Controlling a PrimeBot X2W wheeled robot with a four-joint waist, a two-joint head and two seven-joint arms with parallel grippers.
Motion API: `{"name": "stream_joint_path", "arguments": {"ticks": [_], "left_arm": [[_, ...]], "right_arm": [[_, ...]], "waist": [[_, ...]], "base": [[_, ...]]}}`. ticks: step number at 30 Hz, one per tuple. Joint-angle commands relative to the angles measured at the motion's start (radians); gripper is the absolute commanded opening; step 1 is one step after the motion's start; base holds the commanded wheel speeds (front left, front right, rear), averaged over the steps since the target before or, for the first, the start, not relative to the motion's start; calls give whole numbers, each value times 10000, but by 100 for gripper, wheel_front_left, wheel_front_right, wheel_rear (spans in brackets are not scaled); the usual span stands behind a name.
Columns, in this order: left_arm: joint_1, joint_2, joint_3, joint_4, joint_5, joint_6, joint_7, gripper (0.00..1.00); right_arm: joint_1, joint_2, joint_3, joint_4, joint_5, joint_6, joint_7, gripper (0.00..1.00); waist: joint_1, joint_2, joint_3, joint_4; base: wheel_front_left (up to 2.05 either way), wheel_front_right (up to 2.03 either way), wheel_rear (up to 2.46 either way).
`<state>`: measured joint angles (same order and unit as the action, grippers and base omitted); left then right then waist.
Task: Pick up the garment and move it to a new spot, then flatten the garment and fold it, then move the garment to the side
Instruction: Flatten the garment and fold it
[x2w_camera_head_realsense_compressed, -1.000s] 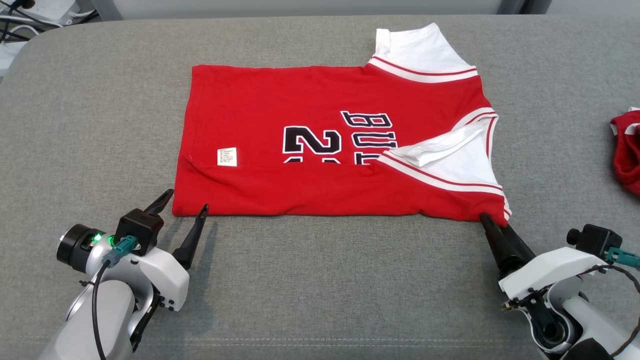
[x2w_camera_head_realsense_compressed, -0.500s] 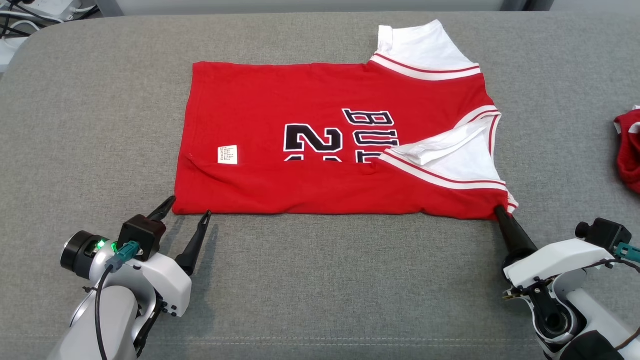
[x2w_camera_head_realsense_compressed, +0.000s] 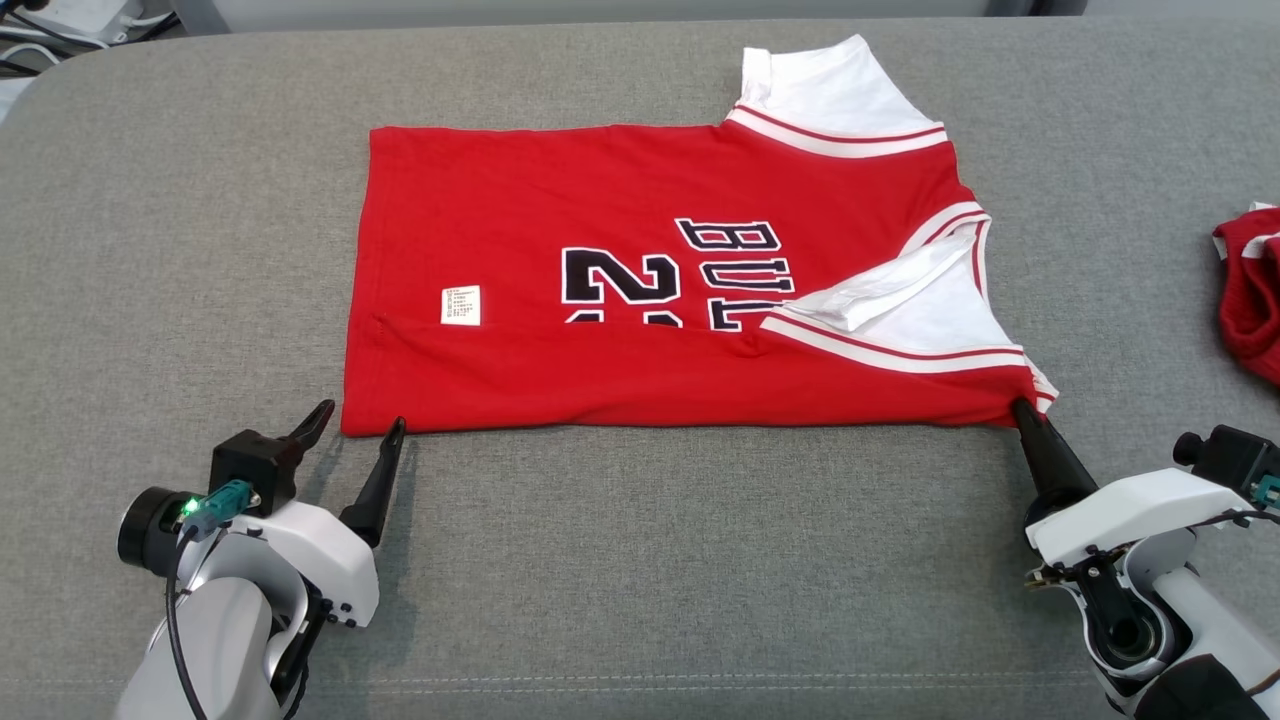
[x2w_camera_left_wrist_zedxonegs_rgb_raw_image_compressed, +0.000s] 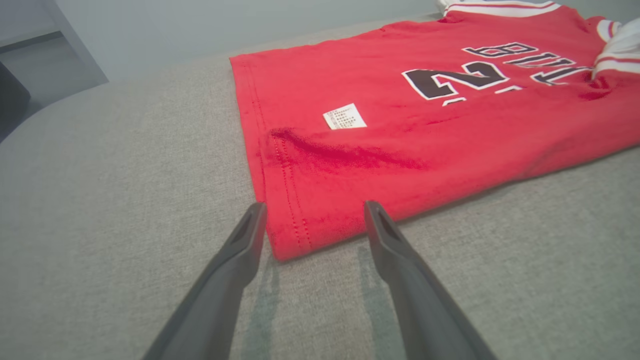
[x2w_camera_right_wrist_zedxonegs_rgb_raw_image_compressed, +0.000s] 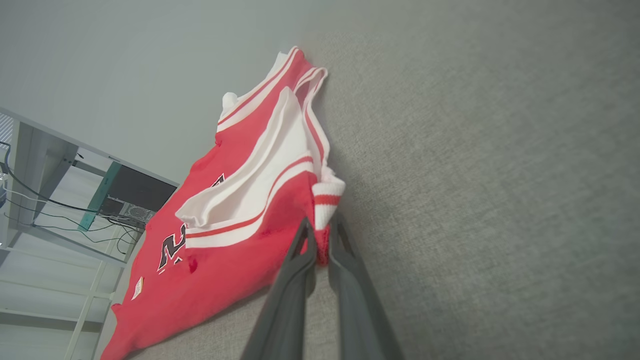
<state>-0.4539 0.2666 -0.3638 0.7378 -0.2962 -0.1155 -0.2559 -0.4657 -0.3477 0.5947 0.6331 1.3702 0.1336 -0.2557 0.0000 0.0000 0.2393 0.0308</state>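
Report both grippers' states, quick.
Left gripper: open, straddling a hem corner of the jersey, holding nothing.
Right gripper: closed, pinching the jersey at its near shoulder corner.

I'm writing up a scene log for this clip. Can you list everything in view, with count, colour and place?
jersey: one, red with white sleeves and black lettering, lying flat mid-surface, near edge folded over the print.
label: one, white, on the jersey toward its left end.
second garment: one, red, at the surface's right edge, partly cut off.
padded surface: one, grey, under everything.
cables: several, black and white, beyond the far left corner.
left gripper: one, dark fingers open, either side of the jersey's near left corner.
right gripper: one, dark fingers shut on the jersey's near right corner.
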Motion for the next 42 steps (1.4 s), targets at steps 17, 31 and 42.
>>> {"name": "stream_joint_path", "arguments": {"ticks": [17, 31, 42], "left_arm": [[-511, -776, 1647, 976, -2102, -147, -59, 49], [-696, -275, 964, 1283, -3199, -150, -59, 0], [-412, -19, 567, 1814, -3235, -151, -59, 0]], "right_arm": [[-177, -133, 267, -238, -293, -29, -60, 0], [-302, -195, 342, -286, -346, -29, -60, 0], [-66, -446, 820, -257, -54, -29, 56, 0]], "waist": [[0, 0, 311, -247], [0, 0, 359, -300], [0, 0, -384, -277]], "base": [[0, 0, 0], [0, 0, 0], [0, 0, 0]]}}
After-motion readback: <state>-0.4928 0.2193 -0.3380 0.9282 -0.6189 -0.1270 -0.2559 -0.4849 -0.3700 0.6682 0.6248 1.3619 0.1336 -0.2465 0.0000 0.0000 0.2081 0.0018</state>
